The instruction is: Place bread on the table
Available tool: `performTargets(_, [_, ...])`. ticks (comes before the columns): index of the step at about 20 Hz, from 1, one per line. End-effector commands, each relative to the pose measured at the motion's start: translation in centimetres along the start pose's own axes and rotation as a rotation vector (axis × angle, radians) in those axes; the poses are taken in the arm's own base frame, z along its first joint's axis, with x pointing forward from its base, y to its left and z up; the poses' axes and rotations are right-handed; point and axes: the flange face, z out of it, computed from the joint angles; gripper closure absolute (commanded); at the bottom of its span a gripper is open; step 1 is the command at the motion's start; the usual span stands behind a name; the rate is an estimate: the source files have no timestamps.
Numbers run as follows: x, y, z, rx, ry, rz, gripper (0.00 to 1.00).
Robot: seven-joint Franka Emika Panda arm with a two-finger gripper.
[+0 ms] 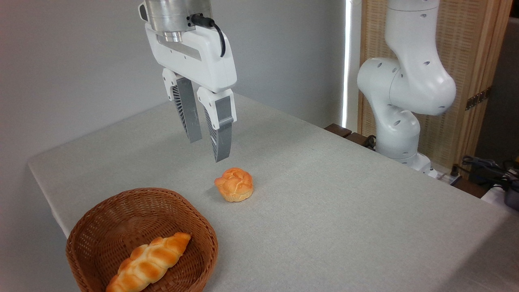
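Resting at lower left, a wicker basket (142, 235) held a braided loaf (148, 263). Right of it, the bread (234, 185) sat knotted top up on the table (344, 202), round, showing no clear long axis. Above it, apart, the gripper (209, 148) hung fully open, empty.

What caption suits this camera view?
Empty gripper hangs above round bun on table; braided loaf in basket.

Counter (344, 211) matt grey cloth, fine weave. Basket (81, 239) brown woven wicker, rough. Bread (234, 185) glossy golden crust. Gripper (209, 150) white smooth plastic shell, ribbed grey fingers (221, 138).
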Motion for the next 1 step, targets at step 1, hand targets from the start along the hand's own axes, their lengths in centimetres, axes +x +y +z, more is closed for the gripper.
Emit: performTargets(1, [-0.54, -0.10, -0.59, -0.012, -0.004, -0.003, 0.00])
